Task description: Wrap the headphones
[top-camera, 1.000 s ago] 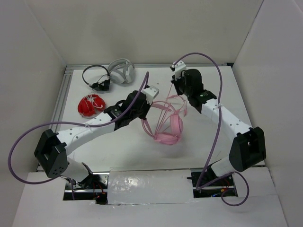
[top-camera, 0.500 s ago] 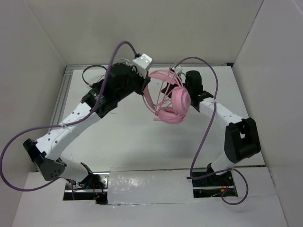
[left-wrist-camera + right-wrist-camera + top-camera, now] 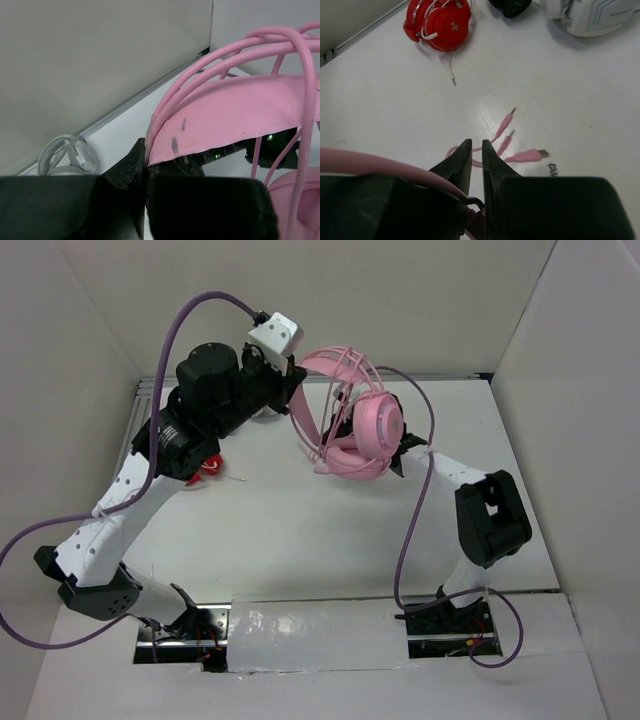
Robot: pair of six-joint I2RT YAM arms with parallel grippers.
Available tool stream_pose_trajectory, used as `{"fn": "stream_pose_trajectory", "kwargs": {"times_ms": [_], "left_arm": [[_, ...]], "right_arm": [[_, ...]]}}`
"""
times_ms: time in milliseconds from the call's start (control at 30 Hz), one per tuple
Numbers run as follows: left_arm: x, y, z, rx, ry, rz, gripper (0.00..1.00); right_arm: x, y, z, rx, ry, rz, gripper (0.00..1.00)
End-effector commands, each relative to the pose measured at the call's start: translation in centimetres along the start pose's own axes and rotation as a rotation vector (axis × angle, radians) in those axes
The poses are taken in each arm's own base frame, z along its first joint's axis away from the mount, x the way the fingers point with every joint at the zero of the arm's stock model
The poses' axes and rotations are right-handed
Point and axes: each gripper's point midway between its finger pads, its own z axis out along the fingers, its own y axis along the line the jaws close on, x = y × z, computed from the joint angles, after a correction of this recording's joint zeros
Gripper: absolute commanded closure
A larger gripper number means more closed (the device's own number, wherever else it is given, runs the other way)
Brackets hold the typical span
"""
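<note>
The headphones (image 3: 365, 430) have risen; left arm (image 3: 130, 490) now overlaps the red headphones (image 3: 439, 20).

White table (image 3: 300, 540) with faint wood grain. Plain off-white walls (image 3: 330, 300) enclose it on the left, far and right sides. Metal rail (image 3: 138, 405) along the left table edge. Lighting even, shadows soft.

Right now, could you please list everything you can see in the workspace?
pink headphones: one, pink, held up between both claws, centre-back.
pink cable: one, pink, looped over the headband, plug ends below the right claw.
red headphones: one, red, on the table, back left.
white-grey headphones: one, white and grey, at the back.
black headphones: one, black, beside the white-grey pair, mostly cut off.
table: one, white.
left claw: shut on the headband.
right claw: nearly closed, pink caught low between its fingers.
</note>
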Motion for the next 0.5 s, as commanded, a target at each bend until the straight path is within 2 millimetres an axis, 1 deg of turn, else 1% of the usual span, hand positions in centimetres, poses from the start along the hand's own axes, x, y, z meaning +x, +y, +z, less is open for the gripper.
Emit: {"fn": "stream_pose_trajectory", "kwargs": {"times_ms": [0, 33, 67, 133, 167, 233, 267, 300, 400, 467], "left_arm": [[-7.0, 1.2, -1.7, -0.04, -0.202, -0.017, 1.0], [-7.5, 1.5, -1.8, -0.053, -0.211, -0.005, 1.0], [-8.4, 2.4, -2.3, -0.097, -0.233, -0.009, 1.0], [-9.2, 3.1, -2.4, -0.132, -0.251, 0.01, 1.0], [-10.0, 3.5, -2.8, -0.154, -0.273, 0.008, 1.0], [-10.9, 3.8, -3.4, -0.161, -0.3, 0.02, 1.0], [-11.3, 3.9, -3.5, -0.171, -0.313, 0.019, 1.0], [-11.7, 4.2, -3.9, -0.182, -0.324, 0.021, 1.0], [-12.4, 4.8, -4.4, -0.212, -0.342, 0.02, 1.0], [-12.8, 5.2, -4.7, -0.23, -0.352, 0.017, 1.0]], "right_arm": [[-1.1, 1.1, 1.9, -0.057, -0.046, -0.003, 0.79], [-0.7, 1.2, 2.0, -0.06, -0.039, 0.008, 0.79], [-0.2, 1.7, 2.2, -0.073, -0.031, 0.013, 0.79], [0.7, 2.5, 2.4, -0.089, -0.022, 0.03, 0.79], [1.7, 3.0, 2.5, -0.097, -0.013, 0.037, 0.79], [2.6, 3.8, 2.5, -0.118, -0.008, 0.059, 0.8], [3.1, 4.1, 2.6, -0.132, -0.01, 0.063, 0.85], [3.8, 4.6, 2.9, -0.15, 0.005, 0.075, 0.86], [5.4, 5.9, 3.5, -0.186, 0.046, 0.088, 0.86], [6.0, 6.3, 3.8, -0.182, 0.06, 0.092, 0.87]]}}
